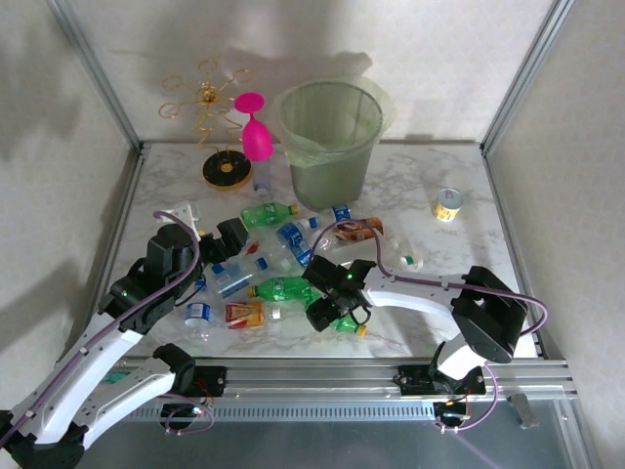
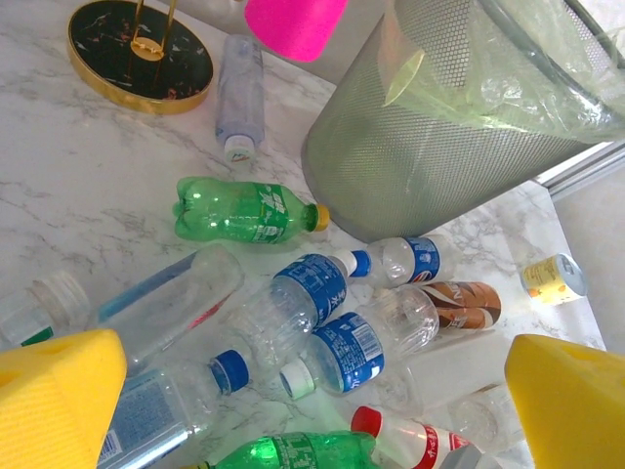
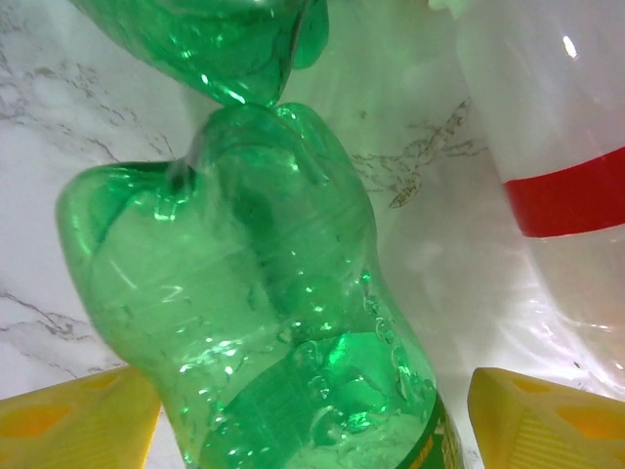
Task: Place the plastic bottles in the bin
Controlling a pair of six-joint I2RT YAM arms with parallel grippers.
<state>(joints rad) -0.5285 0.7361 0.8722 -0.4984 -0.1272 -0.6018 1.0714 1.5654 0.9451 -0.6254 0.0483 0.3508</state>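
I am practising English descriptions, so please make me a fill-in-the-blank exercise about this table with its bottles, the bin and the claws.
1. The right claw straddles a ___ bottle lying on the table.
2. The goblet hanging left of the bin is ___ in colour.
3. In the top view, the small can stands to the ___ of the bin.

Missing words: green; pink; right.

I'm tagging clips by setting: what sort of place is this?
Probably a lab test cell, not a home: plain white panels in an aluminium frame enclose a marble-patterned table, with robot arms bolted to a rail and crushed plastic bottles strewn about.
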